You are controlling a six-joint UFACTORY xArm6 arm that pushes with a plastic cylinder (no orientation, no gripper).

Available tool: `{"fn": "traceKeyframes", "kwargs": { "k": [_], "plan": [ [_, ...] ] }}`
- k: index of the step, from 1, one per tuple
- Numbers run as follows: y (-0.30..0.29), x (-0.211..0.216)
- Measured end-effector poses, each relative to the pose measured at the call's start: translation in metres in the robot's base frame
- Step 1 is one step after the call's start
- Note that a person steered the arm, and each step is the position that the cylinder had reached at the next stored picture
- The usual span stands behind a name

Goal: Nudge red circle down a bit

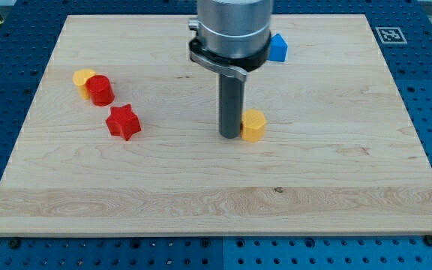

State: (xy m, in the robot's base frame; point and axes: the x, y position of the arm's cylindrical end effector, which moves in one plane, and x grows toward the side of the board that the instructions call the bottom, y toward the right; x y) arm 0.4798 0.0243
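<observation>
Red circle (100, 90): touches a yellow block (83, 77), view's left.
My tip (229, 136): tool holds nothing, beside yellow hexagon (253, 125).
Advice: come from above the circle, push gently down.

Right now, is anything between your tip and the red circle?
Yes. In the camera view, the red star sits roughly between my tip and the red circle, slightly below the straight line.

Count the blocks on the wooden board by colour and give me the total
Red: 2, the red circle and the red star
Yellow: 2, the yellow block touching the red circle, and the yellow block beside my tip
Blue: 1, the blue block, partly hidden behind the arm
Total: 5
</observation>
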Motion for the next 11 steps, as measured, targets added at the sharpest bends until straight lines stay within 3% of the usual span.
{"fn": "traceKeyframes", "kwargs": {
  "k": [2,4,5,6,7,9,11],
  "plan": [
    [0.051,0.0],
    [0.062,0.003],
    [0.029,0.009],
    [-0.034,-0.024],
    [-0.062,-0.072],
    [-0.073,-0.087],
    [-0.178,-0.125]
  ]
}}
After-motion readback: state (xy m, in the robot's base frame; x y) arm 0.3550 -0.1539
